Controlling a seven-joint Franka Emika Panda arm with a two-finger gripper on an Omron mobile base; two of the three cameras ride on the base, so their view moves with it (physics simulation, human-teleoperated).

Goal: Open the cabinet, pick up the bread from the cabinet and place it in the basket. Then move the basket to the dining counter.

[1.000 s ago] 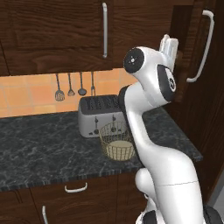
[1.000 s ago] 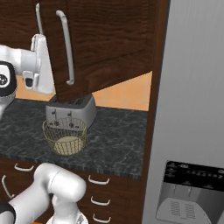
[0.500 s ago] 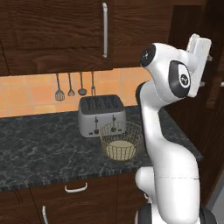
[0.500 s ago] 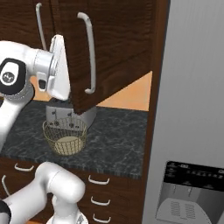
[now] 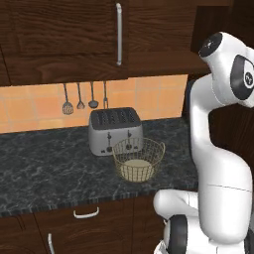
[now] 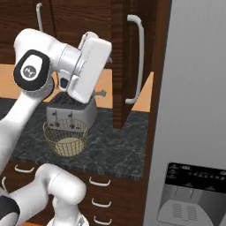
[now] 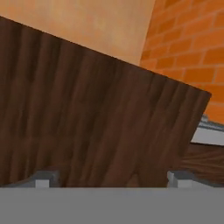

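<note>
The cabinet door stands swung out just in front of our gripper, whose fingers sit wide apart; the basket rests below on the table beside the toaster.

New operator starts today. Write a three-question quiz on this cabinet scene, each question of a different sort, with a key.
1. True or false: the right door of the cabinet stands swung out from the cabinet front.
2. What lies in the basket? A) a bread roll B) nothing C) a spoon
3. Fill in: the basket stands directly in front of the silver ____.

Key: 1 true. 2 B. 3 toaster.
</note>
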